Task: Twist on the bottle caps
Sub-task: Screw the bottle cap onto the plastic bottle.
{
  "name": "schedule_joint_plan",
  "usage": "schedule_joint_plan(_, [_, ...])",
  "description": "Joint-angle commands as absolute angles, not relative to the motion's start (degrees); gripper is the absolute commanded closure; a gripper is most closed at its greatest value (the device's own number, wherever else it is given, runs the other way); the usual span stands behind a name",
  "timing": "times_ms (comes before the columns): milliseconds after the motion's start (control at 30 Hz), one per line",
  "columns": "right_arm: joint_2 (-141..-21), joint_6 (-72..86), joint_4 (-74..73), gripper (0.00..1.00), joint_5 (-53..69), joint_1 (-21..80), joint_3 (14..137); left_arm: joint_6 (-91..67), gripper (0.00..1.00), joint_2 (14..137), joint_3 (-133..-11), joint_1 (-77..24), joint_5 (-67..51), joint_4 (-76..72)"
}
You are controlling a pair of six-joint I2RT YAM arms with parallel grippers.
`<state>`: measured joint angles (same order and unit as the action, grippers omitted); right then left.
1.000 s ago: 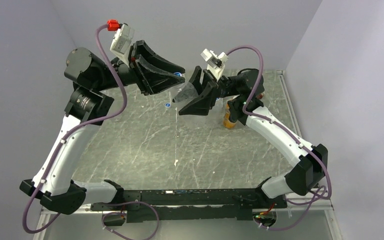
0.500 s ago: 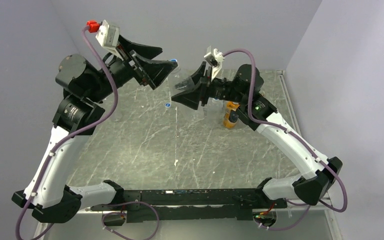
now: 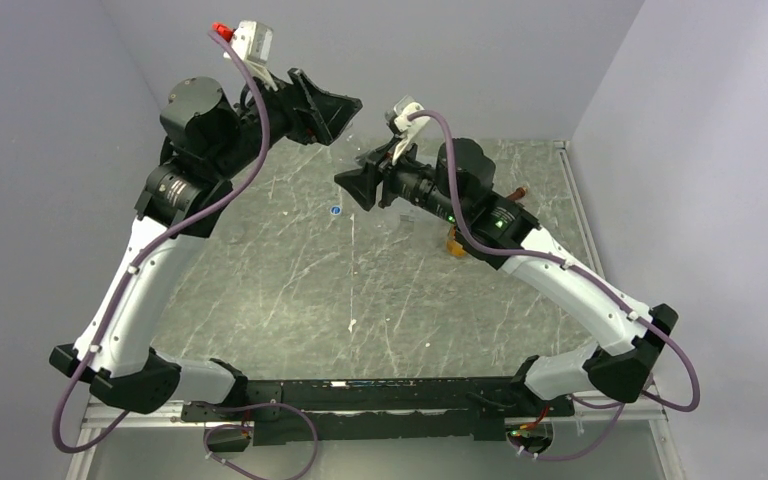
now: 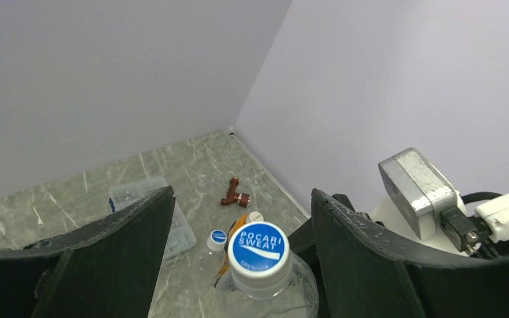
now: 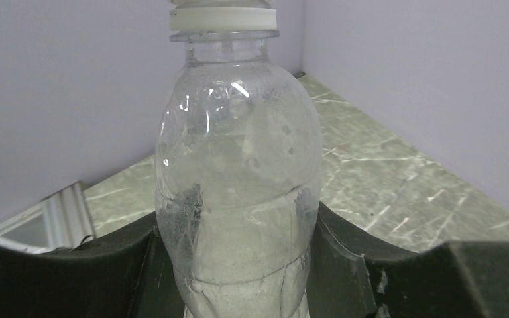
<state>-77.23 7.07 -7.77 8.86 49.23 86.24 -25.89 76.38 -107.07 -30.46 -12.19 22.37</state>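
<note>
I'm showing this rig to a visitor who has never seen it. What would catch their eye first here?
The clear bottle clamped in the right gripper fills the right wrist view. Its blue Pocari Sweat cap sits on the neck, untouched, between the fingers of the open left gripper. A second, small blue cap shows on the grey marble table below the grippers.

On my right wrist feed, the right claw pinches a clear bottle upright between its black fingers, low on the body. A white ring circles the neck. The frame cuts off above it, so it may be a cap's lower edge. Behind lie the green marbled counter and lilac walls.
</note>
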Motion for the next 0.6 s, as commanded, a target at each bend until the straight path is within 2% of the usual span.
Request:
schedule_joint_plan(0, [-77.9, 4.8, -7.1, 0.72, 0.3, 50.4, 89.6, -28.1, 0.21, 76.8, -109.5, -30.4, -10.4, 23.1])
schedule_joint_plan(233, [-78.9, 4.1, -7.0, 0.72, -3.0, 51.4, 90.4, -28.5, 0.34, 77.4, -108.7, -30.4, -9.7, 23.3])
schedule_joint_plan(400, [-79.5, 4.1, -7.1, 0.73, -3.3, 51.6, 90.6, -28.3, 0.53, 77.7, -108.9, -30.4, -10.3, 23.5])
schedule_joint_plan(567, [-78.9, 4.0, -6.9, 0.74, 1.3, 50.7, 90.1, -27.2, 0.83, 77.3, -108.6, -30.4, -12.7, 23.7])
